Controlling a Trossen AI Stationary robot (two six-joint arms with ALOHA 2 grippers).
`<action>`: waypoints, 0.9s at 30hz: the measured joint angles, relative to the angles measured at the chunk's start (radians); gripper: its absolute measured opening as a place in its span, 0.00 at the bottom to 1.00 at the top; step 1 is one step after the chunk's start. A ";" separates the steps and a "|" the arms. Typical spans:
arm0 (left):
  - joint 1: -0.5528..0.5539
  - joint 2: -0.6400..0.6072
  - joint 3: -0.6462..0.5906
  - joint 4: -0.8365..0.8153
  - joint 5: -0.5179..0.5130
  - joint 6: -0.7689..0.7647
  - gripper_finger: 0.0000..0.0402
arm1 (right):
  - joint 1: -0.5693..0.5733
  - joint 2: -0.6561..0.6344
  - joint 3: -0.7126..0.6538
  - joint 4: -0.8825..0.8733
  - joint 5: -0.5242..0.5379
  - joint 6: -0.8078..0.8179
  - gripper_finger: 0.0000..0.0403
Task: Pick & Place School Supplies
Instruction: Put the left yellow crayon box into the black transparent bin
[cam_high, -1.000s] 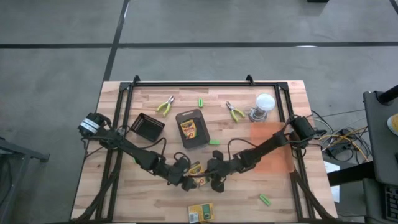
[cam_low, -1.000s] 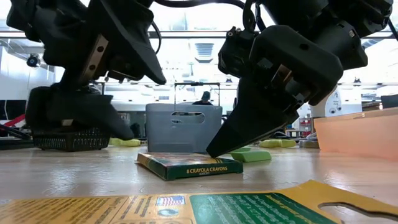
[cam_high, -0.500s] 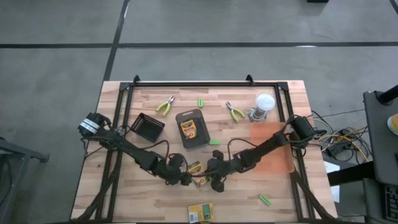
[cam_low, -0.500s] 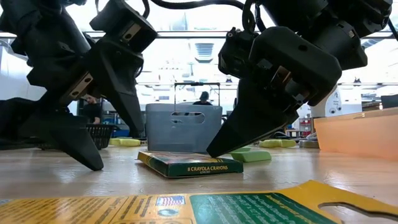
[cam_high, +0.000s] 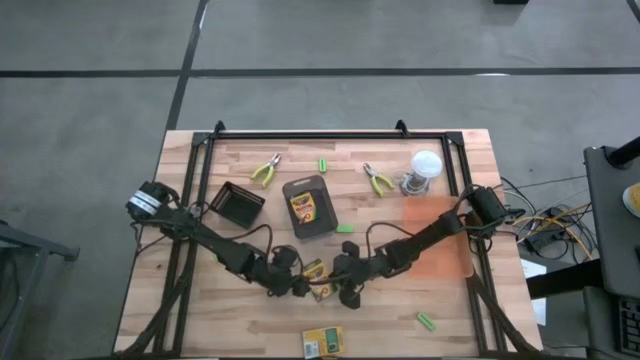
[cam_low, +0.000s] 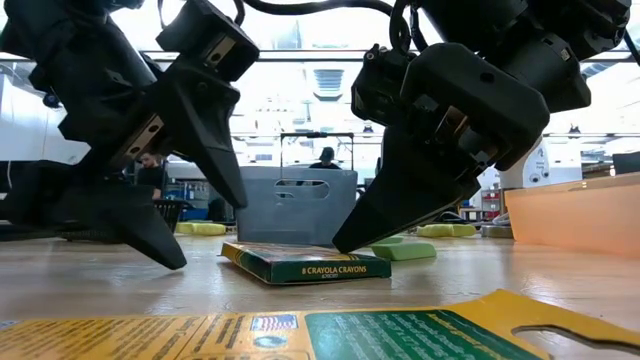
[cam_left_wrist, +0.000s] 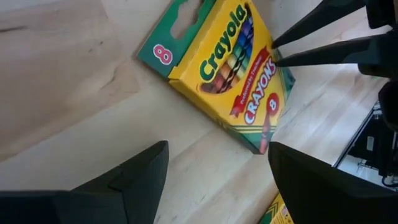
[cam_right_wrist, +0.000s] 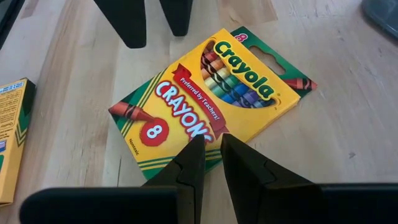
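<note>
Left pincer (cam_low: 195, 215) spread beside crayon box (cam_low: 303, 265), tilted down

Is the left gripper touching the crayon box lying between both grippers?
Apart: low view shows left gripper beside crayon box, bare table between.

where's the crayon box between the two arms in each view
High: crayon box, lower middle, between both pincers.
Low: centre, flat on the table.
Left wrist: upper middle.
Right wrist: centre.
Shared landmark: the right pincer tips at the box's edge.
</note>
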 joint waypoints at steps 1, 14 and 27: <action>0.001 0.000 0.000 0.001 0.000 0.000 0.70 | 0.000 0.000 0.000 0.000 0.000 0.000 0.14; 0.008 0.000 0.000 0.006 -0.034 0.004 0.70 | -0.001 0.000 -0.001 -0.002 0.026 0.000 0.14; -0.004 0.000 0.000 0.006 -0.270 -0.009 0.70 | -0.001 0.000 -0.001 -0.002 0.026 0.024 0.14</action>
